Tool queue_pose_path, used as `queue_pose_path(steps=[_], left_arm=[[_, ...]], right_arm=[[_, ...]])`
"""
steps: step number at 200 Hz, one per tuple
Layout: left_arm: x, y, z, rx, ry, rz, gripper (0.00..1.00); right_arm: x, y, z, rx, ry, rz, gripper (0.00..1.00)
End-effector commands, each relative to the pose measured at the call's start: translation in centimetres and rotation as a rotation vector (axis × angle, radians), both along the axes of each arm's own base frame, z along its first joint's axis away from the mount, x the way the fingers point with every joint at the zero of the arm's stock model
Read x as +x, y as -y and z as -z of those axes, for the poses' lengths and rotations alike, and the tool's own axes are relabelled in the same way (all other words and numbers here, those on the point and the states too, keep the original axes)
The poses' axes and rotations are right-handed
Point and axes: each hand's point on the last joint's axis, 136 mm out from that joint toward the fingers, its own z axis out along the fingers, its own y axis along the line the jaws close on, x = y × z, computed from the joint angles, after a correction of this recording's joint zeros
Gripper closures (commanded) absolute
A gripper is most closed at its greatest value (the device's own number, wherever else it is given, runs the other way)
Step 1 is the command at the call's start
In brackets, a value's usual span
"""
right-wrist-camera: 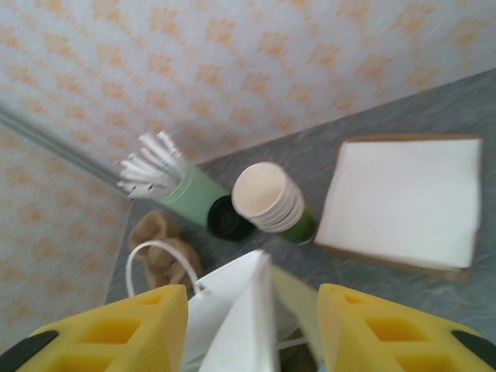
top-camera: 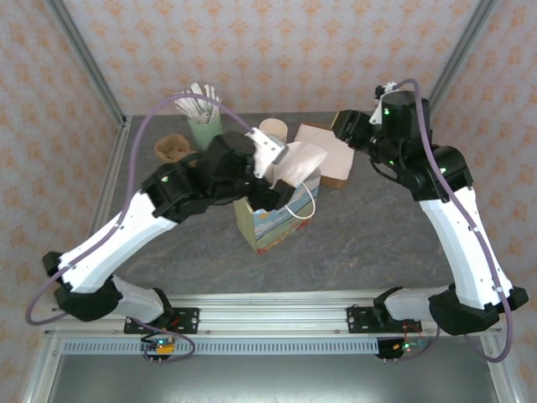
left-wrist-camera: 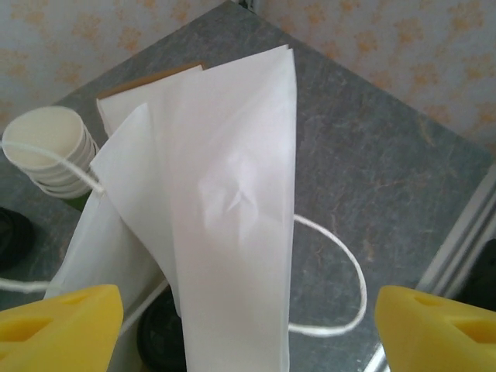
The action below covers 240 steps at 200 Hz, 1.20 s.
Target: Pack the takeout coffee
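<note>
Left wrist view: the left gripper [left-wrist-camera: 248, 314] stands with fingers wide apart astride the upright napkin [left-wrist-camera: 232, 194]; directly below, inside the bag [top-camera: 267, 225], sits a black lid, seemingly the takeout coffee [left-wrist-camera: 159, 341]; the right gripper [right-wrist-camera: 252, 310], also apart, is farther off.

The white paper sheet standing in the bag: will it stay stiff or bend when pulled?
Probably floppy: the white paper sheet looks thin and is creased mid-way. Likely very light, as it stands up from the bag. Such thin paper may tear if pinched hard.
</note>
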Motion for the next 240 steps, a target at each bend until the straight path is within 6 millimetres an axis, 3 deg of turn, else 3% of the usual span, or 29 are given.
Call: queue_pose_path(steps=[1, 23, 52, 72, 95, 129, 159, 179, 196, 218, 240], left_arm=[[1.6, -0.7, 1.5, 0.243, 0.089, -0.06, 0.13], [2.5, 1.0, 2.6, 0.333, 0.103, -0.052, 0.12], [4.8, 1.1, 3.3, 0.45, 0.143, -0.121, 0.19], [5.5, 1.6, 3.4, 0.472, 0.151, -0.127, 0.34], [6.0, 1.6, 3.5, 0.466, 0.13, -0.13, 0.59], [4.9, 0.2, 3.6, 0.438, 0.028, -0.069, 0.84], [2.6, -1.3, 2.4, 0.346, -0.069, 0.047, 0.89], [1.2, -1.6, 1.4, 0.297, -0.083, 0.122, 1.0], [0.3, -1.6, 1.0, 0.278, -0.088, 0.165, 1.0], [-0.2, -2.1, 1.7, 0.315, -0.118, 0.18, 1.0], [0.6, -2.5, 3.0, 0.373, -0.137, 0.151, 1.0]], right_arm=[[0.1, 2.6, -0.4, -0.084, 0.026, 0.061, 0.52], [0.4, 3.4, 0.1, -0.092, 0.017, 0.076, 0.52], [0.4, 3.4, 0.8, -0.093, 0.003, 0.067, 0.52], [0.3, 3.6, 1.1, -0.101, 0.0, 0.068, 0.52], [0.2, 3.8, 1.5, -0.111, -0.003, 0.071, 0.52], [0.0, 4.1, 1.9, -0.127, -0.002, 0.077, 0.52], [0.2, 4.2, 2.2, -0.136, 0.0, 0.08, 0.52], [0.4, 4.1, 2.3, -0.139, 0.0, 0.076, 0.52], [0.6, 3.9, 2.5, -0.141, -0.005, 0.072, 0.52], [0.9, 3.8, 2.8, -0.143, -0.013, 0.067, 0.52], [1.0, 3.8, 3.1, -0.144, -0.016, 0.068, 0.52]])
